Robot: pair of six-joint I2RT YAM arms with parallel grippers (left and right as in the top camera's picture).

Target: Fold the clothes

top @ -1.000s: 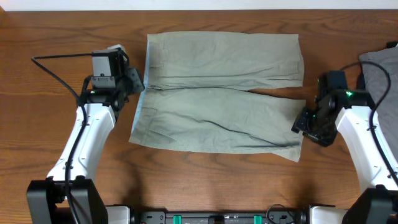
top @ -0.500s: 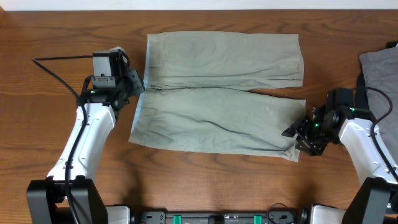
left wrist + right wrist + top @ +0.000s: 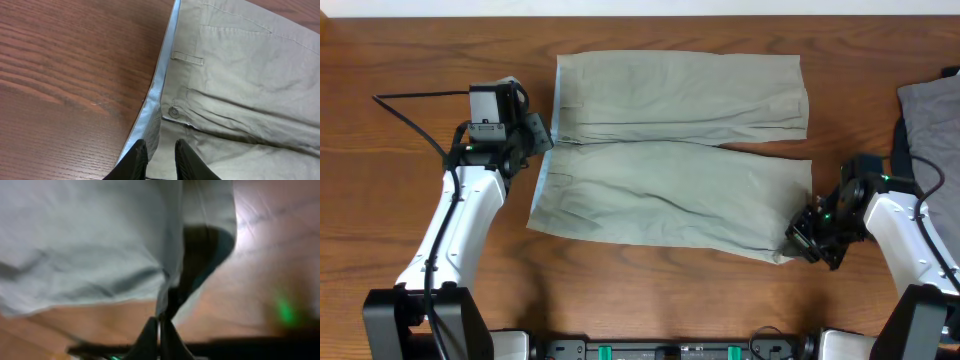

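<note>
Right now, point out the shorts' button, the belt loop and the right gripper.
button [image 3: 173, 112]: left wrist view, centre of the button face.
belt loop [image 3: 187, 58]: left wrist view, middle of the strip.
right gripper [image 3: 159, 332]: right wrist view, between fingertips pinching the shorts [image 3: 75, 245] hem.

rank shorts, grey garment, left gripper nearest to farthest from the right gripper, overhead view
1. shorts: near-leg corner pinched in the right gripper.
2. grey garment: farther back, on the right side.
3. left gripper: far across, at the waistband.

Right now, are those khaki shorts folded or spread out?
Spread out: both legs of the shorts lie flat side by side on the table; the right gripper pinches one hem corner.
</note>
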